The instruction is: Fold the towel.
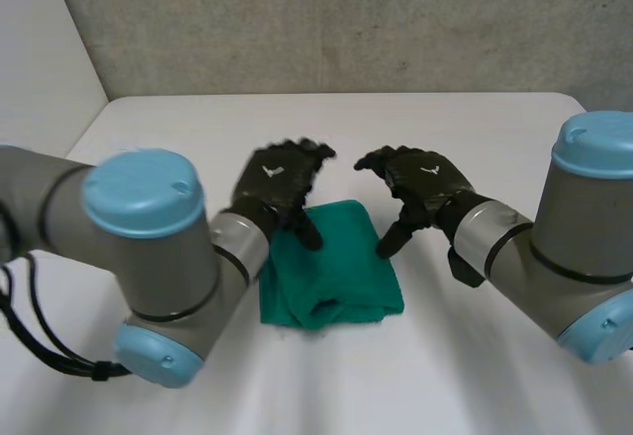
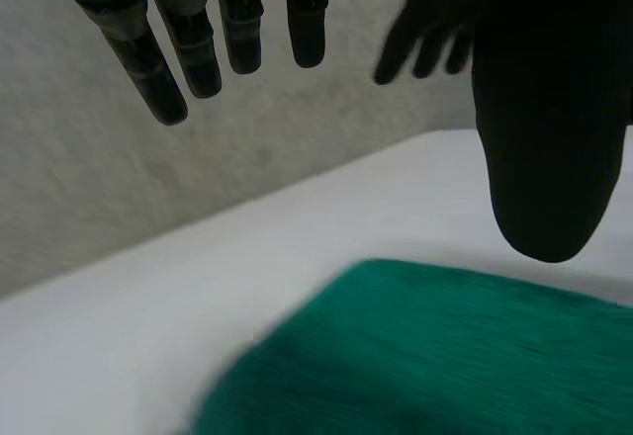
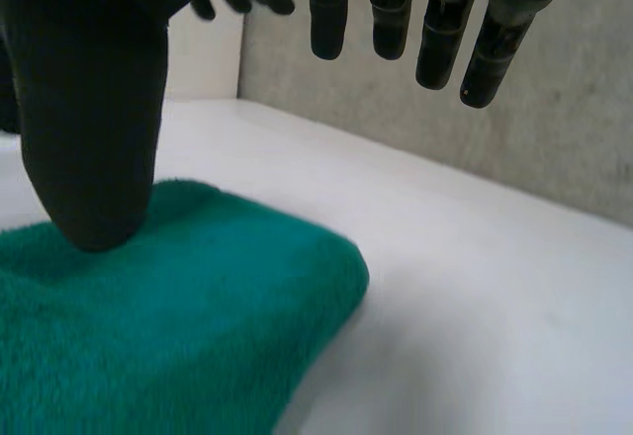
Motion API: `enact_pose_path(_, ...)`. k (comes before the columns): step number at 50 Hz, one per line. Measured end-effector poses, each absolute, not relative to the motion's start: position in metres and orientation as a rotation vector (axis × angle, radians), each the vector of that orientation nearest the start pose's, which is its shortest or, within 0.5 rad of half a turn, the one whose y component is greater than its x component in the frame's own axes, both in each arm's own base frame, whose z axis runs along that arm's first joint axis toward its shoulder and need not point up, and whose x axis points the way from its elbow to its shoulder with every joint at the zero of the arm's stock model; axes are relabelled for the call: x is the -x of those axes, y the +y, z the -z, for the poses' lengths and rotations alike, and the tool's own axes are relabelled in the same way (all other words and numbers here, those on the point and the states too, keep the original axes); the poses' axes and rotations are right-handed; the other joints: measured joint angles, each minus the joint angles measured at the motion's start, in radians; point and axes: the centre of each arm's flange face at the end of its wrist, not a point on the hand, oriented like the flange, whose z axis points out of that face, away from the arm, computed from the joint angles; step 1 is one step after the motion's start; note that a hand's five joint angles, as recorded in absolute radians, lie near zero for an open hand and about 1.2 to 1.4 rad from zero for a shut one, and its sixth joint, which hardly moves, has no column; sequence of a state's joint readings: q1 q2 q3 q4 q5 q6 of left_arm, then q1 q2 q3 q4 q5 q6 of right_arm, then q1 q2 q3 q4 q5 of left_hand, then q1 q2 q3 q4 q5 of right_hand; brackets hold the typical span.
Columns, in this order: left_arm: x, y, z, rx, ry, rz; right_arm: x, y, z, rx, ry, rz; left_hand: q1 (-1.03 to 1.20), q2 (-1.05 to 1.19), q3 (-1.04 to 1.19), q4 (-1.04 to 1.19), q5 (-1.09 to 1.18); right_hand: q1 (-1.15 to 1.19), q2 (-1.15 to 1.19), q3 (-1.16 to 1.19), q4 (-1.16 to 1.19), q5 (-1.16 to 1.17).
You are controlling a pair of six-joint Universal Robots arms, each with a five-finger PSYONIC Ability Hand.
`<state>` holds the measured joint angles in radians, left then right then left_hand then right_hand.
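The left hand (image 1: 275, 180) hangs over the far left part of the towel (image 1: 341, 282). Its fingers are straight and spread out, and they hold nothing. Its thumb points down at the towel. The green towel lies folded in the middle of the white table (image 1: 495, 138). The right hand (image 1: 423, 183) hangs at the towel's right edge. Its fingers are spread too and hold nothing, thumb pointing down.
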<state>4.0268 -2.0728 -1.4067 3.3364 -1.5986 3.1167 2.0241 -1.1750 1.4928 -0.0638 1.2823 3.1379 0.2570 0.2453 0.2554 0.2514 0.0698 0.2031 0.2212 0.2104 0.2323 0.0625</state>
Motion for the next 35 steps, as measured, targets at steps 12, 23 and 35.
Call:
enact_pose_path(12, 0.351, -0.217, -0.148, -0.88, 2.825, 1.907, -0.302, -0.273, -0.171, 0.732, 2.17, 1.392, 0.013, 0.036, 0.016, 0.025, 0.037, 0.0, 0.0, 0.0, 0.0, 0.0)
enact_pose_path(23, 0.314, -0.22, -0.125, -0.871, 2.733, 1.634, -0.332, -0.256, -0.137, 0.927, 2.182, 1.277, 0.012, 0.034, 0.014, 0.023, 0.033, 0.0, 0.0, 0.0, 0.0, 0.0)
enact_pose_path(35, 0.315, -0.212, -0.146, -0.956, 2.66, 1.709, -0.329, -0.261, -0.139, 0.971, 2.233, 1.388, -0.032, 0.008, 0.004, 0.008, 0.015, -0.003, 0.0, 0.0, 0.0, -0.009)
